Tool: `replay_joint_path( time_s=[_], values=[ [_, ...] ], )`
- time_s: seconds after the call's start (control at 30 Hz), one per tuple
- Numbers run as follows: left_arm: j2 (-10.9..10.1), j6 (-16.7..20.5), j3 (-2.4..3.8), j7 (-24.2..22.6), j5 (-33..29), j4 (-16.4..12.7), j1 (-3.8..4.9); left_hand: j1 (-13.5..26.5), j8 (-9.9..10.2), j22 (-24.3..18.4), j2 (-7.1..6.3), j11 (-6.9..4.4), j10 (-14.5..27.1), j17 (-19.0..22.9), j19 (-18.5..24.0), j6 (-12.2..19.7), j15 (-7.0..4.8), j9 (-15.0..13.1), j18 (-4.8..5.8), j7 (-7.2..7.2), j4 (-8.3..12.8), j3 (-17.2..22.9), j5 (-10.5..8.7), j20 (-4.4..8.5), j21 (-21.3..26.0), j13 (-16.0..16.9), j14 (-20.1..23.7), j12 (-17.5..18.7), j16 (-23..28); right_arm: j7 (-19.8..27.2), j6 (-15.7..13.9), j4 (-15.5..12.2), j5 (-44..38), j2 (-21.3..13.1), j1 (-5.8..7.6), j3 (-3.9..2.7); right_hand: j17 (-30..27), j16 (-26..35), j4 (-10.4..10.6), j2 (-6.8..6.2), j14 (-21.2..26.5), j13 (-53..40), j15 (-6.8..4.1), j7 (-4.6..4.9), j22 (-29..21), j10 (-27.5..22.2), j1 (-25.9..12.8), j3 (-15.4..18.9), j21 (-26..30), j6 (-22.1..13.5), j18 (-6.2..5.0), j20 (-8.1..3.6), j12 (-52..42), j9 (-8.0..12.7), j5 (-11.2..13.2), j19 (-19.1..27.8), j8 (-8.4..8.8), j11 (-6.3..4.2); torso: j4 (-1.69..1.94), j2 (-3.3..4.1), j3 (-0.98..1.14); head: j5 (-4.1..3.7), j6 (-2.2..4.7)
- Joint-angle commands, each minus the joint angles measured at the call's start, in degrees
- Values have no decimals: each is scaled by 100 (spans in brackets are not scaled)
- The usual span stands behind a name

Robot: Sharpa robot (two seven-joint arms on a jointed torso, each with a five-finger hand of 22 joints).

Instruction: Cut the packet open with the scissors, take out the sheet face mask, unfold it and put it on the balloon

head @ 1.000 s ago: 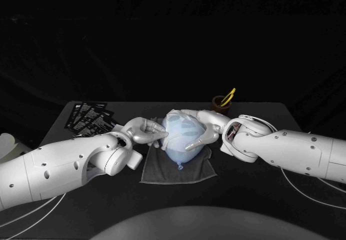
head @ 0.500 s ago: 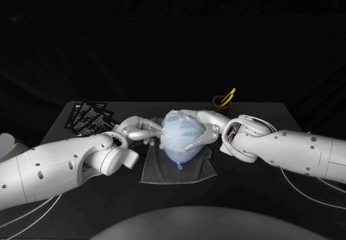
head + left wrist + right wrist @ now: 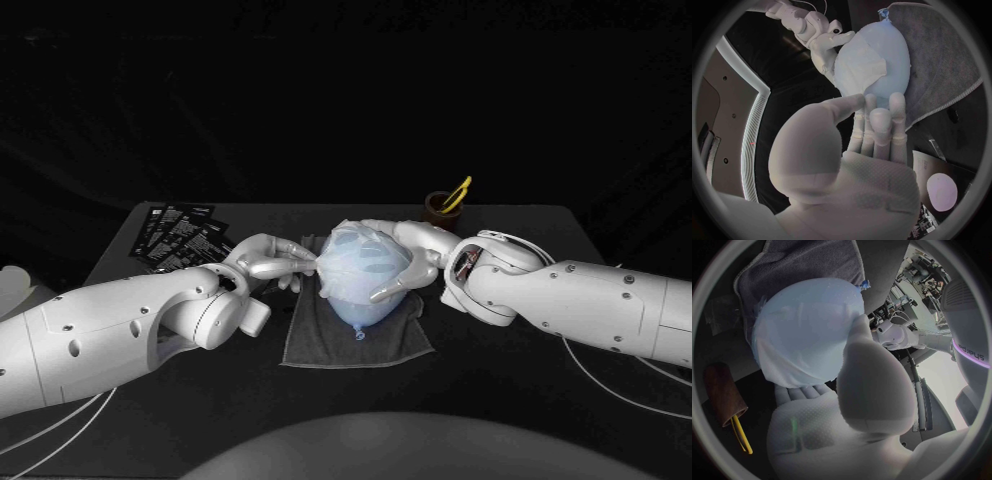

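Observation:
A pale blue balloon (image 3: 361, 275) is held up above a grey towel (image 3: 353, 340) with its knot toward me. The white sheet mask (image 3: 358, 252) is draped over the balloon's far half. My right hand (image 3: 414, 256) cups the balloon from its right and back, thumb (image 3: 856, 347) pressed on it. At the balloon's left side my left hand (image 3: 274, 262) pinches the mask's edge (image 3: 856, 92) between thumb and straight fingers (image 3: 879, 117). In the wrist views the balloon (image 3: 882, 47) (image 3: 811, 315) and the mask (image 3: 786, 365) are in plain sight.
A brown cup (image 3: 440, 206) with yellow-handled scissors (image 3: 457, 192) stands behind the right hand; the right wrist view also catches the cup (image 3: 720, 390). Several black packets (image 3: 180, 236) lie fanned at the table's far left.
My left hand has drawn back a little to the left from the balloon, keeping the mask's edge. The right hand and the balloon have stayed put.

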State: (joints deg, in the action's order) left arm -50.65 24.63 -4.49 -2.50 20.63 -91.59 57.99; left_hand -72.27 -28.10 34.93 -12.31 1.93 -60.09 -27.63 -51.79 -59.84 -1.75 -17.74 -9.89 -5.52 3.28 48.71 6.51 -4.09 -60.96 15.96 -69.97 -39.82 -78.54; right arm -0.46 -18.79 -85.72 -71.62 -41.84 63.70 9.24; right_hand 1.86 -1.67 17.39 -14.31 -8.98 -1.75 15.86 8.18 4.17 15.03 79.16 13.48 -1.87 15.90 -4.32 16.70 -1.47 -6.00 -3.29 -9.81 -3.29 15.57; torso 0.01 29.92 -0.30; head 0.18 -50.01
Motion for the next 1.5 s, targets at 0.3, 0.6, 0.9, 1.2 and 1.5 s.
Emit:
replay_joint_path(
  time_s=[0.3, 0.6, 0.9, 1.2, 1.5],
  values=[
    [-39, 143, 7, 175, -27, 153, 3, 127, -60, -2, 25, -31, 52, -51, 14, 31, -15, -905, -69, 4, 82, 61, 45, 1, -39, 37, -65, -67, -43, -85, 267, -2, -22, -5, -51, 41, -5, 27, -10, 54, -8, -6, 28, 902, 5, 6, -2, -38, -35, 11, 25, 18, -30, -7, 12, -28, -14, 32, 1, 0, 0, -12, 1],
    [-33, 276, 15, 241, -10, 290, 4, 230, -18, -18, 92, 17, 235, -43, 13, 240, 24, -1017, -63, -52, 109, 121, -16, -12, -28, 42, -63, -70, -60, -85, 264, -6, -22, -4, -52, 42, -7, 28, -10, 46, -1, -5, 30, 901, 6, -2, 3, -34, -36, -2, 26, 18, -29, -3, 12, -29, -11, 32, -2, 4, 2, -13, 1],
    [89, 231, 43, -291, 279, 333, 3, 749, 643, -622, -282, 486, 1134, 1075, 412, 1375, 487, -777, -12, -485, -447, -1468, -259, -440, 980, -143, 975, 169, 456, -80, 265, -11, -22, -2, -54, 42, -7, 28, -10, 46, -1, -5, 30, 901, 6, -2, 3, -34, -36, -2, 26, 18, -29, -3, 12, -29, -11, 32, -7, 8, -6, -3, 1],
    [278, 339, 90, -932, 1245, 399, 4, -1284, -214, -2482, 238, 1141, 2659, 2044, 1797, 2769, 1317, -559, 221, -843, -2013, -5472, -351, -1255, 4096, -807, 4010, 378, 2785, -76, 279, -9, -22, 6, -60, 43, -7, 28, -10, 46, -1, -5, 30, 901, 6, -2, 3, -34, -36, -2, 26, 18, -29, -3, 12, -29, -11, 32, 1, 8, -3, -14, 1],
    [447, 144, 102, -908, 1638, 568, 9, -1508, -142, -3203, -167, 1360, 3050, 2433, 3188, 2971, 1642, -151, 628, -449, -2047, -5820, -349, -1275, 5401, -1232, 5074, 940, 4569, -72, 288, 5, -21, 27, -64, 43, -7, 28, -10, 46, -1, -5, 30, 901, 6, -2, 3, -34, -36, -2, 26, 18, -29, -3, 12, -29, -11, 32, -2, -1, 1, 15, 1]
  ],
)
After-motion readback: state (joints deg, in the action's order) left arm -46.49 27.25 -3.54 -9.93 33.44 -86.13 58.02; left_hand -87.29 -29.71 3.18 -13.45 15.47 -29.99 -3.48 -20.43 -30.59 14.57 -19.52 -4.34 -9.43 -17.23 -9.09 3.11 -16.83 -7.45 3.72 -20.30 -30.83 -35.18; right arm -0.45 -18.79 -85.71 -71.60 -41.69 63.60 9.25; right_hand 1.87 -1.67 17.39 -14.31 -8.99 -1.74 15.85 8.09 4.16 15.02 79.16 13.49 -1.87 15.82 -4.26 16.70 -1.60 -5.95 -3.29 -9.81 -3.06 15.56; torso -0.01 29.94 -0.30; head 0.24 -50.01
